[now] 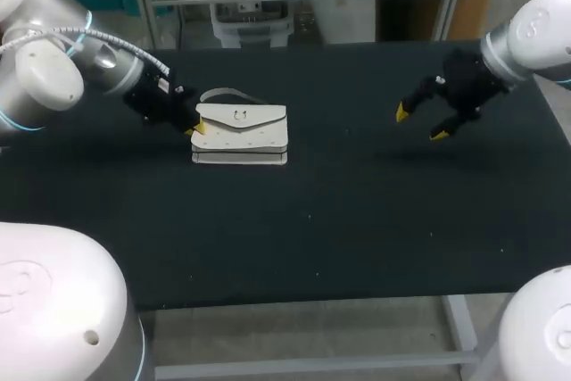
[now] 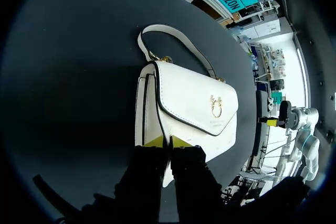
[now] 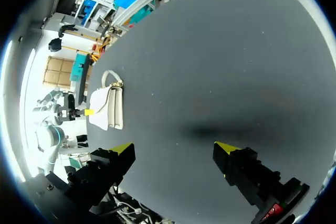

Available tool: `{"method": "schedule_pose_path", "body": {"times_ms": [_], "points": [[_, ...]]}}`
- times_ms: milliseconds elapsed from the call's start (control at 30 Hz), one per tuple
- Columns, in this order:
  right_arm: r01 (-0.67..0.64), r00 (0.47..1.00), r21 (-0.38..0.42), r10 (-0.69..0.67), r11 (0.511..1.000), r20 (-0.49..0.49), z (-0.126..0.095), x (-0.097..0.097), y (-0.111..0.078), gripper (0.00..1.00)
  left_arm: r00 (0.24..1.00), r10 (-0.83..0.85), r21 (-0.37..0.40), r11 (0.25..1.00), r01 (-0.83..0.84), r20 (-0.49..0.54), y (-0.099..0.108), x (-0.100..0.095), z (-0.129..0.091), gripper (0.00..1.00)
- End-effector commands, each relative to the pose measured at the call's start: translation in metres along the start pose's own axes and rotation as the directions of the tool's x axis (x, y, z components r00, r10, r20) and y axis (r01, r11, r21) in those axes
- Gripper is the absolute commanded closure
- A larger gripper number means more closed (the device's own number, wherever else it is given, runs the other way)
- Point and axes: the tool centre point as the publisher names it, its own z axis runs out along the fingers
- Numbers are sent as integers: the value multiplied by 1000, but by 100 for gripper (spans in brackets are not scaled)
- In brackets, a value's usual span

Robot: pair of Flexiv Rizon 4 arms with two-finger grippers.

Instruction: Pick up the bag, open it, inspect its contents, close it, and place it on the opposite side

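A white handbag [image 1: 241, 131] lies flat on the black table, left of the middle, with its flap closed over it and a gold clasp [image 2: 216, 106] facing up. Its strap [image 2: 176, 38] arches on the table on the far side of the bag from my left gripper. My left gripper [image 1: 194, 128] is at the bag's left end, shut on the edge of the front panel; both yellow tips pinch it in the left wrist view [image 2: 168, 141]. My right gripper [image 1: 421, 124] hangs open above the table's right part, far from the bag [image 3: 107, 107], with nothing between its fingers [image 3: 174, 148].
The black table [image 1: 357, 220] stretches wide between the bag and my right gripper and toward the front edge. No other objects lie on it.
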Motion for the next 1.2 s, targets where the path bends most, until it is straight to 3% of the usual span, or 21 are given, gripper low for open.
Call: {"method": "schedule_pose_path", "body": {"times_ms": [33,367,667,900,1200], "points": [[-9,998,24,8,1000,57,-25,-9,14,0,1000,2,11,1000,-2,29,-10,-16,-11,100],[-4,992,-12,6,1000,124,-52,-31,34,0,995,-18,-23,1000,20,99,-45,-68,-27,100],[-5,990,-10,6,1000,144,-57,-37,41,0,995,-54,-17,998,55,85,-65,-110,-56,100],[-28,990,-21,31,999,139,-60,-38,46,0,996,-71,-20,997,72,59,-73,-133,-78,100],[-28,990,-21,31,999,139,-60,-38,46,0,996,-71,-20,997,72,59,-73,-133,-78,100]]}}
